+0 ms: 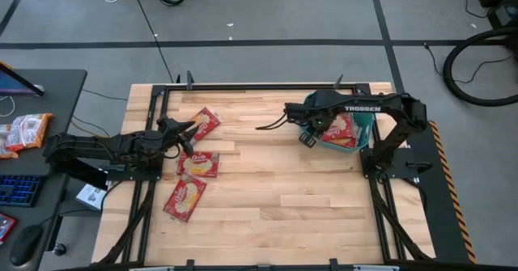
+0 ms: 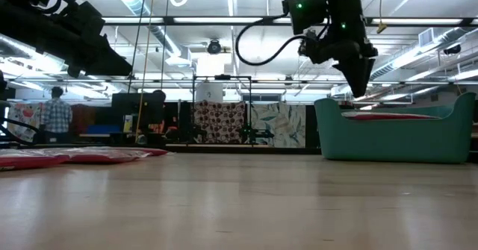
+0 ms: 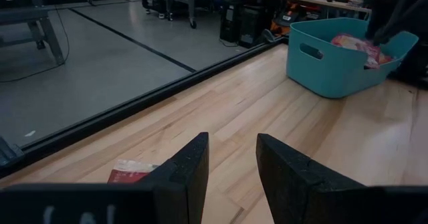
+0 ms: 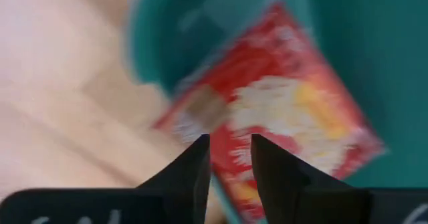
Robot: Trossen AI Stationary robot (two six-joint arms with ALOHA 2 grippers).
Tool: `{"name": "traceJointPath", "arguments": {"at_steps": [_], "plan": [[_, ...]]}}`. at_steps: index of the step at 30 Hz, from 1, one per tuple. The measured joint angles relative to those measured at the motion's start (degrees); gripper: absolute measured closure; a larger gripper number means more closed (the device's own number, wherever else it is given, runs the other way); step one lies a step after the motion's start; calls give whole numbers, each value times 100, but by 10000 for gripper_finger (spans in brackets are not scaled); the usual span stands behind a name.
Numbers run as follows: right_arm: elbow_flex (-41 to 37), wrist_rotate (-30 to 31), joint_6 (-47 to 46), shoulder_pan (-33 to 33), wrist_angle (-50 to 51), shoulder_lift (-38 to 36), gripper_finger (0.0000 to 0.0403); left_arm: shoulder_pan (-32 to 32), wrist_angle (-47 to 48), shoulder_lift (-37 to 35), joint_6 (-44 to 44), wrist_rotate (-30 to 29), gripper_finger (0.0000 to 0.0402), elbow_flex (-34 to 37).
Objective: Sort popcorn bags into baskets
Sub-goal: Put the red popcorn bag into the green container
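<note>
The teal basket (image 1: 363,133) stands at the table's right, with a red popcorn bag (image 1: 343,129) in it. My right gripper (image 1: 311,136) hangs above the basket's left end (image 2: 328,127), pointing down, open with nothing between its fingers (image 4: 231,150). Beyond its tips a blurred red bag (image 4: 281,110) shows over the basket's rim (image 4: 150,43); whether it rests or falls I cannot tell. Three more bags (image 1: 206,124) (image 1: 199,164) (image 1: 184,198) lie flat on the wood at the left. My left gripper (image 1: 188,133) waits open (image 3: 232,164) among them, above a bag's corner (image 3: 130,172).
Bare wood (image 1: 275,182) lies between the bags at the left and the basket. A side table at the far left holds paler orange-and-white packets (image 1: 24,130) and a keyboard (image 1: 19,188). A person (image 2: 54,112) stands in the room behind the table.
</note>
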State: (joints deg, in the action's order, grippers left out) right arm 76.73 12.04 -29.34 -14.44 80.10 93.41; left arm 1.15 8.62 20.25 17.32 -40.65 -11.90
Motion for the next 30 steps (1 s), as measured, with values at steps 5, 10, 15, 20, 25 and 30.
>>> {"name": "traceJointPath", "arguments": {"at_steps": [5,10,15,20,25,30], "plan": [[0,610,272,-213,150,88,269,-2,0,-1,3,2,272,0],[0,322,700,-559,142,105,269,-2,0,-2,7,152,272,0],[-87,455,2327,-689,214,109,269,-1,0,-1,4,173,272,0],[-610,259,4257,-595,-135,101,269,-2,2,0,-2,173,272,0],[-1028,812,4363,-516,-186,103,270,-2,26,0,-7,173,272,0],[-1231,671,3851,-514,-593,100,270,-2,24,-2,-13,140,272,0]]}}
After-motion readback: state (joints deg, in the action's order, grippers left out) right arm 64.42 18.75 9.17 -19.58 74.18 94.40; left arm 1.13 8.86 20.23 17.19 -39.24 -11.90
